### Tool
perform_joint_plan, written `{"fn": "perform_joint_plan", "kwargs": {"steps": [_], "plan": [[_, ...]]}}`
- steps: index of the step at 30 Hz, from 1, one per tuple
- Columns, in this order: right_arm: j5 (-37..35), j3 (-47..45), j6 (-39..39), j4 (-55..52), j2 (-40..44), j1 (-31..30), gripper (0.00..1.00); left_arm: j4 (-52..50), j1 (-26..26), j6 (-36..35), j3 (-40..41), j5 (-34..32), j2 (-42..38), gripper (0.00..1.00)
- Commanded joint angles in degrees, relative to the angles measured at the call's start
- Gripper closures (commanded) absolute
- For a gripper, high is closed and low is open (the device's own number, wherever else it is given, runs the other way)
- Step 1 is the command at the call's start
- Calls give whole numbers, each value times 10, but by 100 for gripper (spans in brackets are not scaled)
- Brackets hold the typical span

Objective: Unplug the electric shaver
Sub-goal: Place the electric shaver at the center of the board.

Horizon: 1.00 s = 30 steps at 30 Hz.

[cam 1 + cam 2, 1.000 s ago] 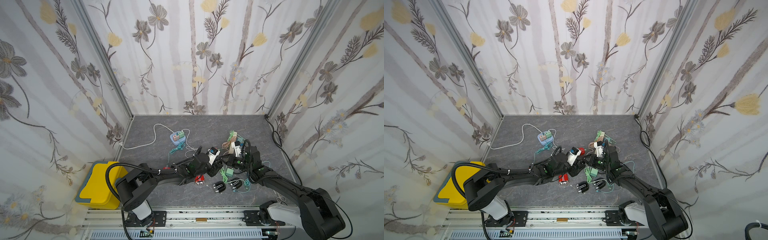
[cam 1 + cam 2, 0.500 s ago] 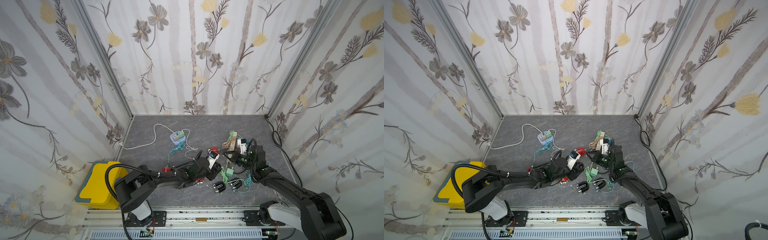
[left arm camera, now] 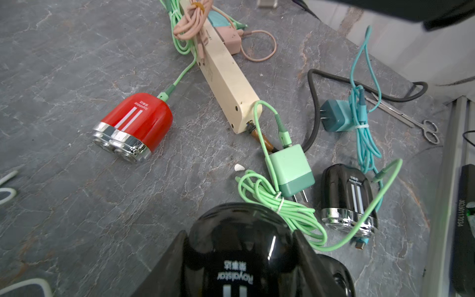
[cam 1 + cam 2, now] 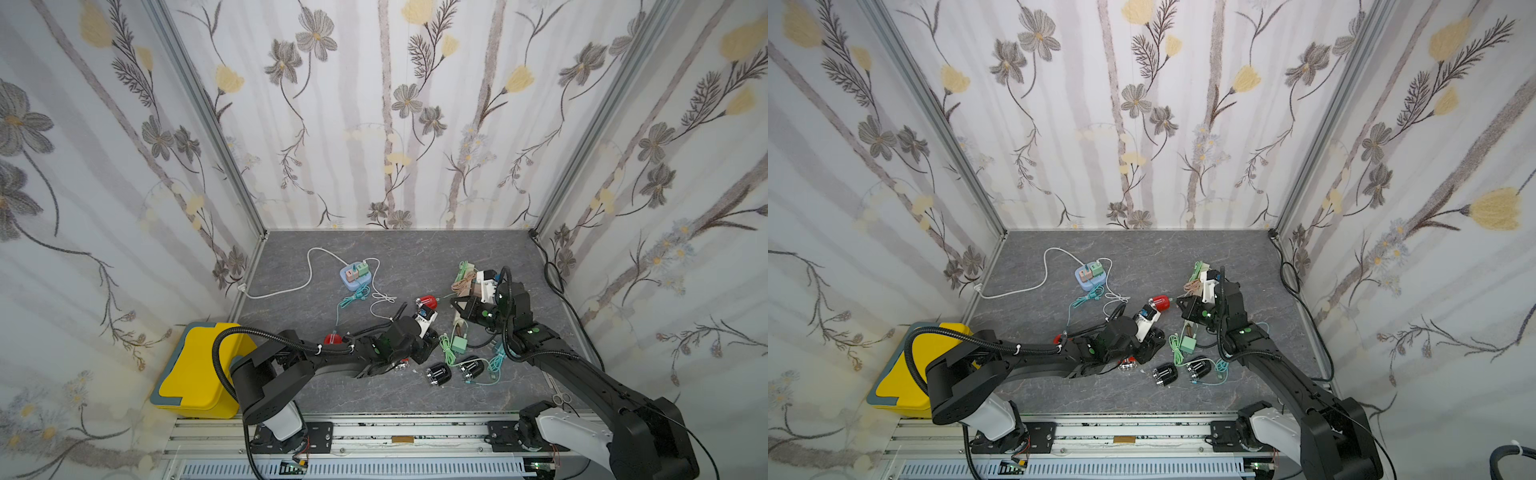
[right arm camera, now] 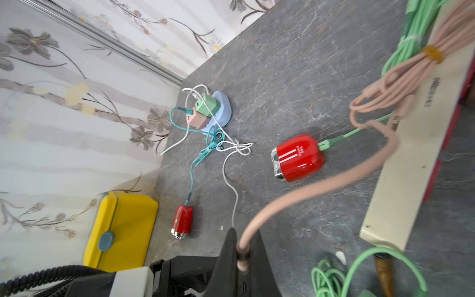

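Drawn away, the right gripper (image 5: 243, 246) pinches the pink cable (image 5: 321, 187), now free of the black shaver (image 3: 231, 259) the left gripper (image 3: 239, 231) clamps; unplugging looks done.

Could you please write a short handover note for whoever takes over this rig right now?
Left pincer: shut on the black shaver.
Right pincer: shut on the plug end of the pink cable, whose bundle lies on the beige power strip.
Done: the pincers are apart in both top views and no cable shows in the held shaver, so it looks unplugged.
Still to do: release the cable and set the shaver down.
Note: a red shaver on a green cable and a second red shaver on a teal cable are plugged in.
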<state>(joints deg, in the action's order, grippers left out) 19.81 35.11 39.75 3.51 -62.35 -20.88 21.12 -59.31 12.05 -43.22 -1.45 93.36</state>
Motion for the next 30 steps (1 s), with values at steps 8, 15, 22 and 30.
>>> {"fn": "perform_joint_plan", "kwargs": {"steps": [8,15,22,30], "plan": [[-220,-2,-78,-154,27,10,95,-77,-1,38,-63,-26,66,57],[-233,-26,-73,-158,19,24,95,-123,-1,42,-84,-26,90,55],[-228,-35,-73,-156,7,34,95,-173,-9,33,-84,-5,88,54],[-196,-47,-73,-134,6,44,95,-216,-23,46,-59,14,73,52]]}}
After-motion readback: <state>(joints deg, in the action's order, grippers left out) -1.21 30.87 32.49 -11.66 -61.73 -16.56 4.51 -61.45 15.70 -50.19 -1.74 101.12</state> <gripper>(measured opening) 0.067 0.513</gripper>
